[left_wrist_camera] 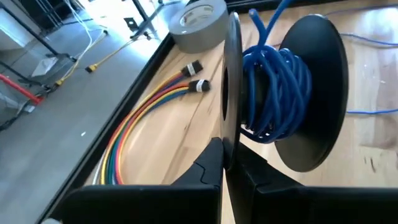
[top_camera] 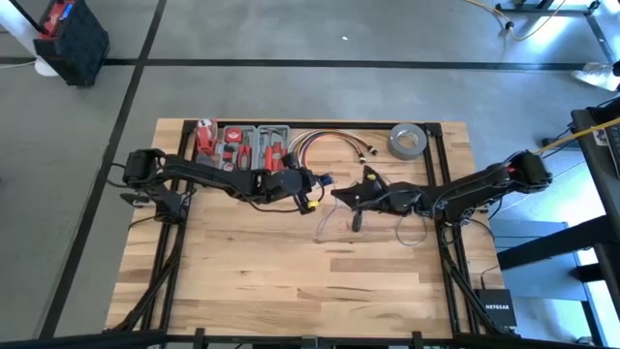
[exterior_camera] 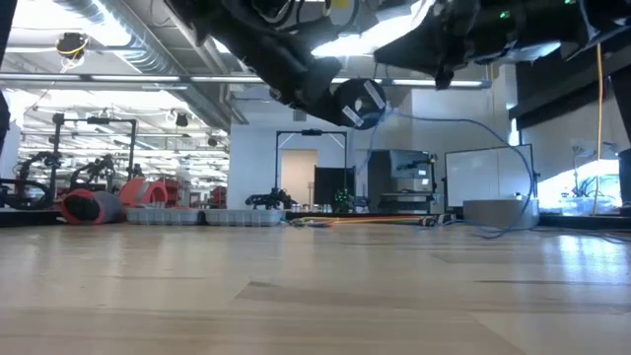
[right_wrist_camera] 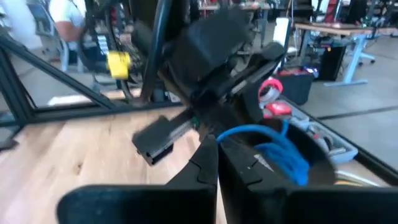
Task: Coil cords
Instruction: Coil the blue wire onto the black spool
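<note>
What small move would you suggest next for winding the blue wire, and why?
Probably carry the right gripper around the spool again: the left gripper pinches the spool's flange, the right is shut on the blue wire, and slack wire lies on the table.

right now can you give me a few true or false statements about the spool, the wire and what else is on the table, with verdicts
1. The left gripper has its jaws shut on the rim of a black spool. True.
2. The blue wire is wound around the spool's core. True.
3. The grey tape roll lies at the near edge of the table. False: it lies at the far edge, beside the bundle of coloured cables.
4. The spool rests flat on the table. False: the low view shows it held up in the air.
5. The right gripper has its jaws wide open. False: they are shut, close to the wire.
6. A tool tray sits at the far left of the table. True.
</note>
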Available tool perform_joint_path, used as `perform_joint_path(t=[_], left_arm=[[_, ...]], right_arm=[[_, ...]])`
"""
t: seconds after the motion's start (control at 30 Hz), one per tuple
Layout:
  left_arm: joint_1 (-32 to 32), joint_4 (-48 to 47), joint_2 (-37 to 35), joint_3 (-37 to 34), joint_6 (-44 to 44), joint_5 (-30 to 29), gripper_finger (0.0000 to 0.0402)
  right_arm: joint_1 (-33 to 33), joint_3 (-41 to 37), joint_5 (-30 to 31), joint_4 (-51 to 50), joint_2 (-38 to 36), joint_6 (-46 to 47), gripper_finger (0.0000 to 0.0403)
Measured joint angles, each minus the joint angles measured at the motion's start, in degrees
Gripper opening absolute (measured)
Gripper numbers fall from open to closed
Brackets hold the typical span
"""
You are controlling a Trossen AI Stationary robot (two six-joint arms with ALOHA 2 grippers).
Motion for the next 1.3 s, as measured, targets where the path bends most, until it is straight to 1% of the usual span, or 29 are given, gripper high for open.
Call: perform_joint_path(t=[0.13,0.33,0.43,0.57,0.7,0.87,1.0,1.07,1.13,1.2,1.3], left_arm=[[0.0,2.5,0.0,0.0,0.1,4.7,0.0],[-0.1,2.9,0.0,0.0,-0.2,5.4,0.0],[-0.3,2.7,-0.3,0.0,-0.5,5.4,0.0],[-1.4,2.6,-2.2,-0.1,-0.4,5.3,0.0],[-2.8,2.0,-3.8,-0.1,0.1,5.1,0.0],[-3.9,-2.0,-6.0,-0.1,0.0,5.0,0.0],[-4.3,-2.8,-6.4,-0.1,0.1,4.8,0.0],[-4.5,-3.1,-6.4,-0.1,0.3,4.9,0.0],[-4.6,-3.8,-6.4,-0.1,0.4,5.2,0.0],[-4.5,-4.7,-6.4,-0.1,0.4,5.3,0.0],[-4.6,-4.8,-6.7,0.0,0.4,5.0,0.0]], right_arm=[[0.0,3.3,-0.1,0.5,5.5,0.0,0.0003],[0.0,8.8,0.3,0.5,12.6,-1.0,0.0004],[0.0,9.7,0.5,-1.0,14.5,-1.4,0.0004],[0.0,9.9,0.6,-4.1,14.8,-1.5,0.0004],[0.1,9.9,2.1,-6.2,14.7,-3.2,0.0005],[0.0,10.0,3.0,-9.0,14.3,-4.4,0.0005],[0.0,10.0,3.8,-9.7,14.3,-4.4,0.0005],[0.1,10.0,3.4,-10.2,14.3,-2.6,0.0005],[0.1,10.0,3.1,-11.5,14.3,2.7,0.0006],[0.0,10.1,3.2,-13.8,14.3,4.6,0.0014],[0.0,9.4,5.9,-20.9,14.0,4.1,0.0047]])
